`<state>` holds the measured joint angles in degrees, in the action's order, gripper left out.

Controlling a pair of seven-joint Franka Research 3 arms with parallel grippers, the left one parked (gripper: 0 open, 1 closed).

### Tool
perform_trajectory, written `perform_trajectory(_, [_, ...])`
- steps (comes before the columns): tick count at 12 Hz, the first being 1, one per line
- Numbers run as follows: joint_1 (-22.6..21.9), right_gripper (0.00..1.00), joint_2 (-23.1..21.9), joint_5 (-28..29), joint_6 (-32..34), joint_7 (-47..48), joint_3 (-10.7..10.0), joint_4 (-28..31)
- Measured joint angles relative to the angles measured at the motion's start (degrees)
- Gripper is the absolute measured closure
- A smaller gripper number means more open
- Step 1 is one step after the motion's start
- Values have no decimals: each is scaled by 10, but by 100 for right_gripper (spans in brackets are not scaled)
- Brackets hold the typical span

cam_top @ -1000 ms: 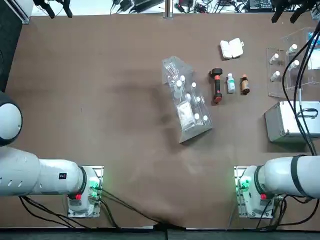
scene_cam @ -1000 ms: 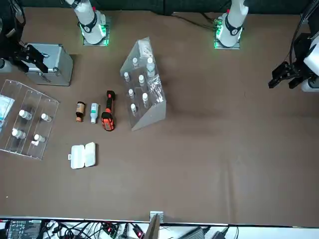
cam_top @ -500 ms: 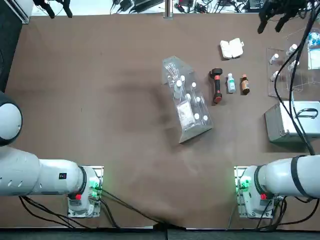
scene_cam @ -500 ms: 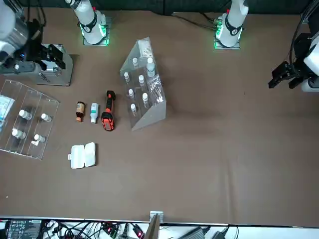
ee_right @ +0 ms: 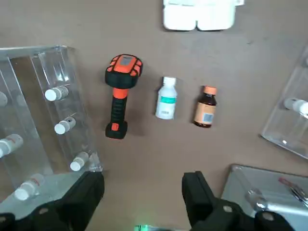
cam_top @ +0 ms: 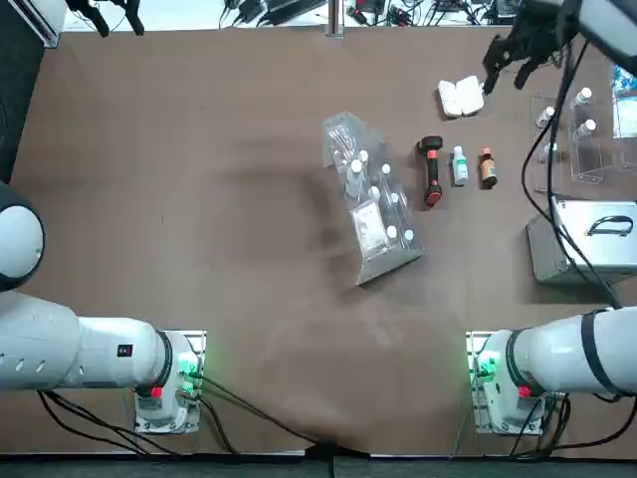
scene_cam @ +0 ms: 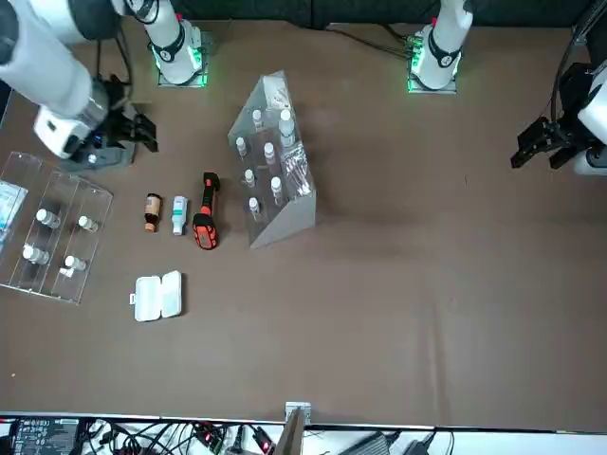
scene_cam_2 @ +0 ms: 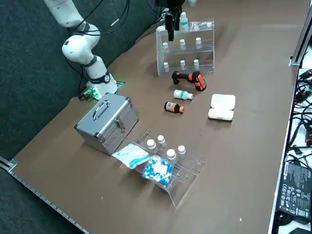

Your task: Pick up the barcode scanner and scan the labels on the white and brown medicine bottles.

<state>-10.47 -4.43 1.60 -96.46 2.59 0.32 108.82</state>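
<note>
Three task items: scanner (cam_top: 431, 171), white bottle (cam_top: 459, 165) and brown bottle (cam_top: 487, 168) lie flat in a row on the brown table (cam_top: 199, 199), each just beside the next without touching.
Scanner position: between the slanted clear rack of vials (cam_top: 370, 199) and the white bottle; its orange head points toward the table's far edge and its black grip toward the arm bases.
Scanner handling: it looks rigid, chunky and head-heavy, probably light plastic. The narrow black grip (ee_right: 117, 109) seems the best place to pinch across, close to the head so that it tips less; the rounded head would likely slip.
Bottles handling: small and light, lying on their sides with labels partly showing; they would roll if nudged, so the scanner should stay clear of them.
Claw: the right gripper (ee_right: 142, 190) hangs high above the table near the row, over its far right part; its two fingers (ee_right: 89, 190) are spread wide and hold nothing.
Progress: pickup not yet begun, judging by the untouched scanner.
Surroundings: a white pill case (cam_top: 462, 97) lies beyond the row toward the far edge, a second clear rack (cam_top: 572, 134) stands to the right, and a metal case (cam_top: 577, 239) sits nearer the right arm's base.
</note>
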Motion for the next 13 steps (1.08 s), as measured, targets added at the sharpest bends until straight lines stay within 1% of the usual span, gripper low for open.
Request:
perform_trajectory(5, [-42,0,2,0,-111,7,1,102])
perform_trajectory(6, [-51,0,3,0,-154,27,1,137])
perform_trajectory(10, [-67,0,4,0,-244,73,1,194])
perform_trajectory(13, [-87,0,23,0,-294,129,1,213])
